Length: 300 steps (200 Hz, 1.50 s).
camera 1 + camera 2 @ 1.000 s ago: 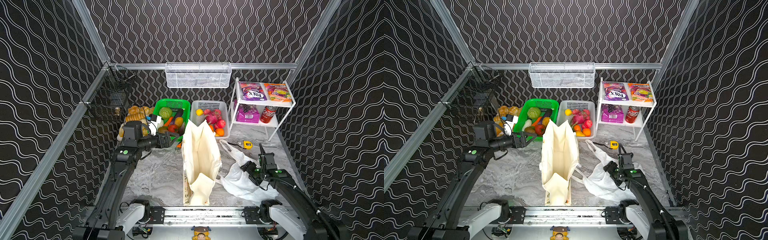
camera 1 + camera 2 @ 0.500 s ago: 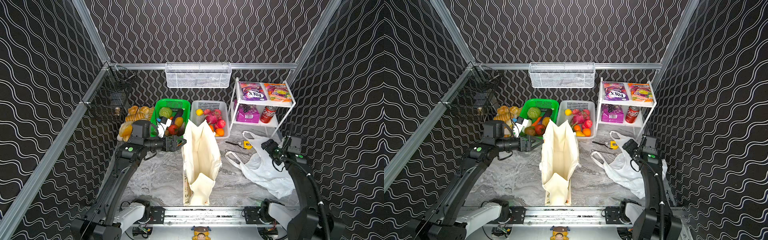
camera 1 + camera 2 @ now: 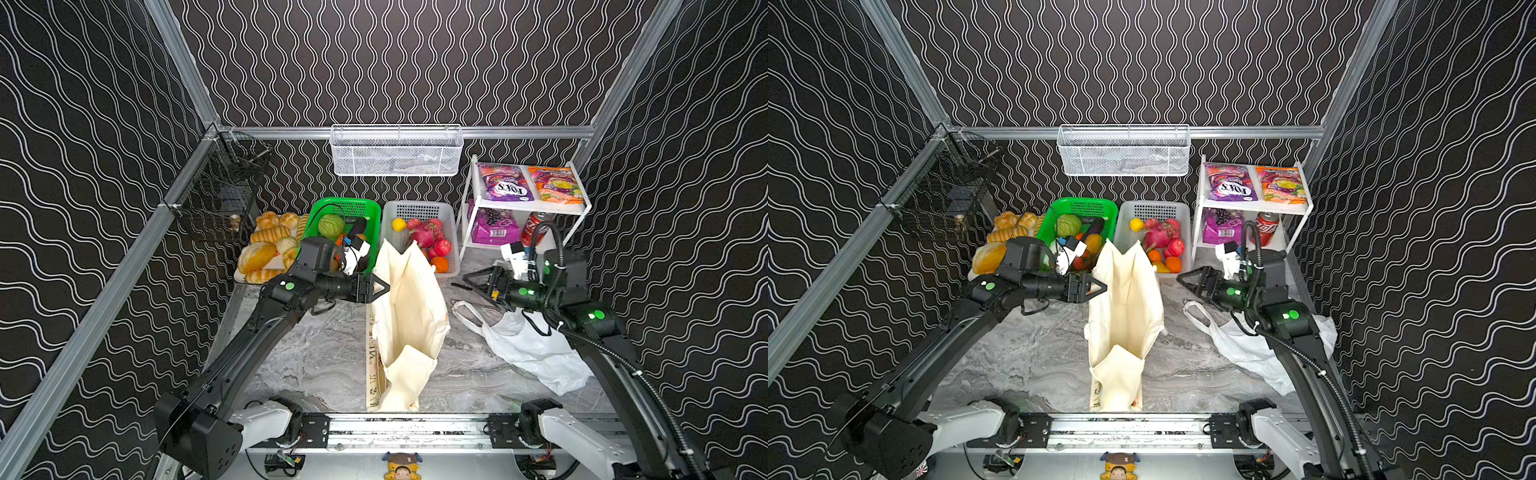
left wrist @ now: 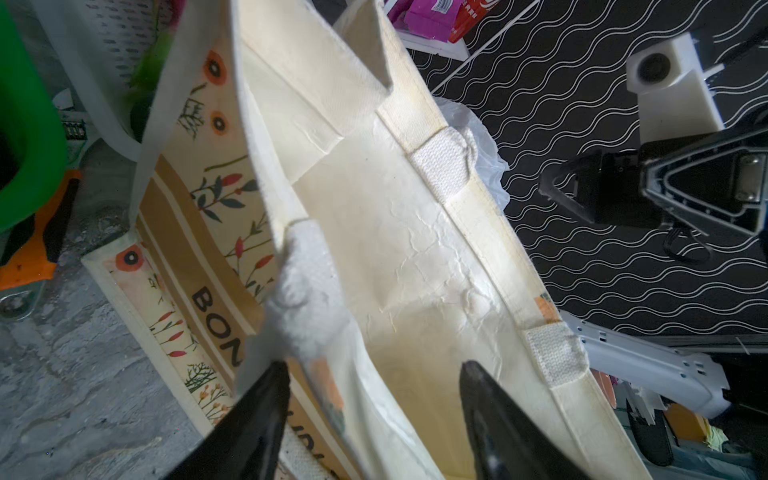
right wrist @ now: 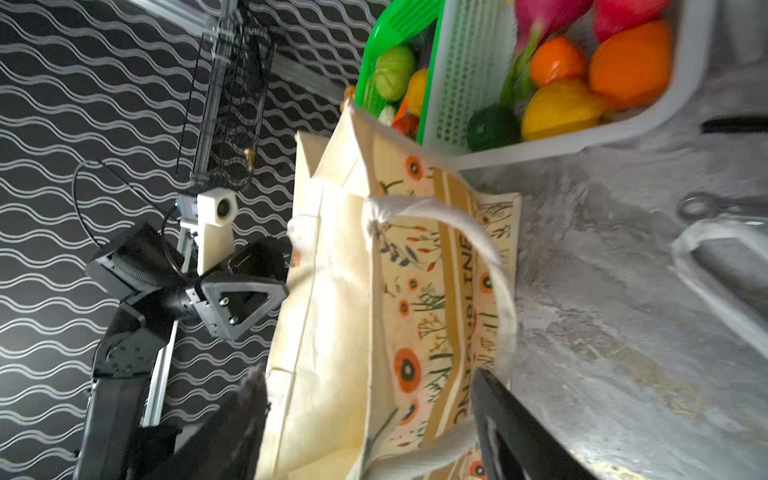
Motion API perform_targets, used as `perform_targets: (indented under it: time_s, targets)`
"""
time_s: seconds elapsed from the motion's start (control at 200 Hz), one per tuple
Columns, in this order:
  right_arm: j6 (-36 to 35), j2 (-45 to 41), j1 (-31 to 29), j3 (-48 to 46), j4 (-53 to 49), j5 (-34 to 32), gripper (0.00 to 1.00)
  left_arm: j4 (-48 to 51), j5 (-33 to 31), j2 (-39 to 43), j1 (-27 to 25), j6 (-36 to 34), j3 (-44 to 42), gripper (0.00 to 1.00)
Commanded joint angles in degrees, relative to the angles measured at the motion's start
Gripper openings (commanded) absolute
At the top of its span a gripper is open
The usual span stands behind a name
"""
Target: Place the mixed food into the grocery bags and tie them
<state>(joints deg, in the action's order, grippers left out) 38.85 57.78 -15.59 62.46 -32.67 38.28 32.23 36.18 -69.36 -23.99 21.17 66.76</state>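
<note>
Straddling the tote rim: left gripper, jaws apart

left gripper open; in the left wrist view one finger sits outside the printed panel and the other inside the mouth, so the near wall of the canvas tote runs between them, not pinched; tote upright, mouth open; right gripper also open and empty, pointing at the tote's opposite side, a gap short of it; white plastic bag lies flat on the table under and behind that gripper, one loop handle just below its fingertips; beside the left gripper's wrist, green basket with cabbage and other toy veg; beyond the tote from both grippers, white basket of fruit; behind the right gripper, white rack: two snack packets on top, purple packet and red soda can on the lower shelf; all visible food sits outside both bags
</note>
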Motion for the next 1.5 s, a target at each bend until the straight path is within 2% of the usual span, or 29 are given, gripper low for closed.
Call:
perform_targets:
  time_s: [0.0, 0.125, 0.23, 0.335, 0.37, 0.4, 0.446, 0.496, 0.681, 0.836, 0.901, 1.126, 1.201, 1.236, 1.297, 1.347, 1.397, 1.432, 1.477, 1.497]
  targets:
    - [1.72, 4.46, -4.98, 1.84, -3.06, -4.28, 0.79, -2.07, -0.52, 0.07, -0.53, 1.92, -0.09, 0.52]
    - [-0.07, 10.73, -11.17, 4.93, -5.25, -6.52, 0.73, -2.41, -1.29, 0.30, -1.05, 3.19, -0.68, 0.39]
    - [0.33, 14.39, -14.30, 6.59, -4.25, -6.29, 0.58, -3.21, -1.47, 0.73, -1.16, 4.18, -1.19, 0.25]
    - [0.31, 16.58, -16.62, 7.78, -3.24, -7.26, 0.34, -3.91, -1.73, 1.06, -1.28, 5.15, -1.53, 0.10]
    - [-0.21, 17.34, -17.12, 8.56, -3.97, -8.36, 0.20, -4.01, -1.65, 1.15, -1.32, 5.28, -1.55, 0.06]
    - [-0.99, 17.85, -17.34, 9.53, -5.29, -9.81, 0.12, -4.02, -1.47, 1.12, -1.37, 5.37, -1.46, 0.02]
    - [-2.27, 18.24, -17.71, 10.90, -7.39, -12.30, 0.04, -4.16, -1.13, 1.24, -1.40, 5.46, -1.26, 0.00]
    - [-3.67, 18.10, -17.79, 12.16, -9.73, -15.78, 0.00, -4.81, -0.25, 1.23, -1.47, 5.76, -1.15, 0.00]
    - [-6.06, 13.95, -17.57, 12.45, -13.06, -27.10, 0.00, -10.54, 4.46, 0.35, -2.70, 9.85, -1.33, 0.00]
    - [-6.75, 12.64, -15.34, 11.94, -14.22, -27.65, 0.00, -16.42, 4.53, -1.45, -4.19, 14.28, -2.20, 0.00]
    - [-6.29, 12.63, -14.11, 11.31, -14.48, -28.19, 0.00, -14.40, 1.31, -2.75, -4.27, 14.36, -0.99, 0.00]
    - [-8.15, 13.14, -9.89, 9.89, -15.28, -26.65, 0.00, 0.42, -16.01, -3.33, -4.26, 11.19, 2.96, 0.00]
    - [-9.69, 13.33, -9.83, 10.65, -14.53, -23.51, 0.00, 1.85, -17.92, -2.22, -4.32, 10.48, 2.91, 0.00]
    - [-9.91, 13.17, -9.75, 10.88, -13.79, -21.50, 0.09, 1.37, -17.36, -1.89, -4.31, 10.41, 2.54, 0.01]
    - [-10.30, 12.70, -9.81, 11.88, -12.32, -18.97, 0.36, 0.19, -15.09, -2.04, -4.29, 9.66, 2.30, 0.14]
    - [-10.79, 11.85, -9.74, 13.63, -11.81, -19.57, 0.45, -0.22, -12.82, -2.50, -4.28, 9.19, 2.77, 0.24]
    - [-11.78, 10.44, -9.81, 15.68, -11.26, -23.30, 0.51, -0.52, -11.64, -2.66, -4.23, 9.15, 3.31, 0.40]
    - [-13.98, 8.90, -9.74, 16.71, -10.49, -26.64, 0.56, -0.69, -11.26, -2.51, -4.25, 9.05, 3.53, 0.46]
    - [-14.72, 6.39, -9.80, 17.15, -9.84, -35.25, 0.67, -0.91, -11.40, -1.98, -4.31, 8.98, 3.81, 0.52]
    - [-14.67, 5.38, -7.87, 17.04, -9.65, -39.05, 0.72, -1.05, -11.62, -1.60, -4.33, 8.83, 3.90, 0.55]
